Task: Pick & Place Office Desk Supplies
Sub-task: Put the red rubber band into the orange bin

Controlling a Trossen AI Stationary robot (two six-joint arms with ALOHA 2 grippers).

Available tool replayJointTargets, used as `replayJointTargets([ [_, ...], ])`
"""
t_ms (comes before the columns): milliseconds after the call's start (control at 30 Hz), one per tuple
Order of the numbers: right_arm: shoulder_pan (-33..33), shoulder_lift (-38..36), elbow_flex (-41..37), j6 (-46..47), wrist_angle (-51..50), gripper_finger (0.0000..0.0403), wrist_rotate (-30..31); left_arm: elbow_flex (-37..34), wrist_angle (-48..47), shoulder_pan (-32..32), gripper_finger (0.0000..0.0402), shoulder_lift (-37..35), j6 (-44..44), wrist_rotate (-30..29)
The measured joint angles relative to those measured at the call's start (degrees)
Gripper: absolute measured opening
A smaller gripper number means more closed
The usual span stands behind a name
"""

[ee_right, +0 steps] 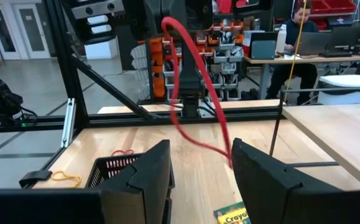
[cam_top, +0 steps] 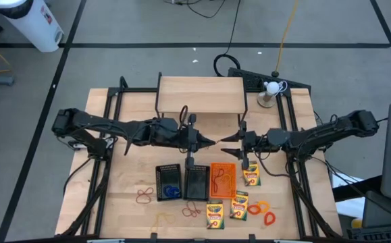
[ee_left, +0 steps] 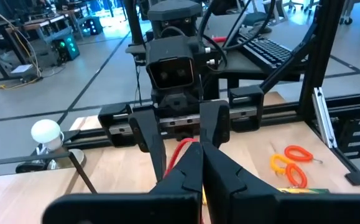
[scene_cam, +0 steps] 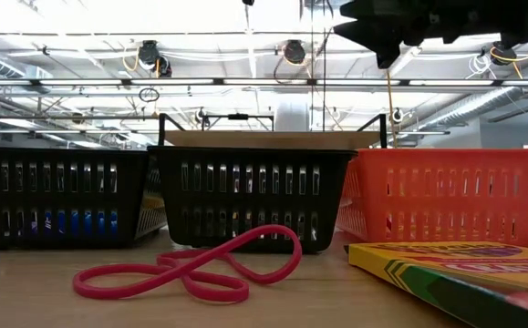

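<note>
Red rubber band (ee_right: 198, 93) hangs mid-air, pinched in left gripper (cam_top: 212, 142) with jaws fully closed, above worktop (cam_top: 124, 192). Right gripper (cam_top: 226, 138) faces it, jaws part open, empty. Handover step likely; next, right closes on band.

Both grippers meet above the table's (cam_top: 127, 202) middle, left gripper (cam_top: 212, 142) and right gripper (cam_top: 225, 138) tip to tip. Two black trays (cam_top: 169, 182) and an orange tray (cam_top: 223, 179) sit toward the front edge, with crayon boxes (cam_top: 251, 175) and rubber bands (cam_top: 144, 196) around.
</note>
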Motion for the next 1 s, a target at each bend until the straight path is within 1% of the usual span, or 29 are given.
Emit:
replayJointTargets([
  [500,0.0,0.5,0.0,0.2,1.0,0.0160,0.0,0.0,0.5,0.0,0.0000,0.0,0.0,0.1],
  [633,0.0,0.5,0.0,0.2,1.0,0.0160,0.0,0.0,1.9,0.0,0.0000,0.0,0.0,3.0],
  [1000,0.0,0.5,0.0,0.2,1.9,0.0160,0.0,0.0,2.7,0.0,0.0000,0.0,0.0,3.3],
])
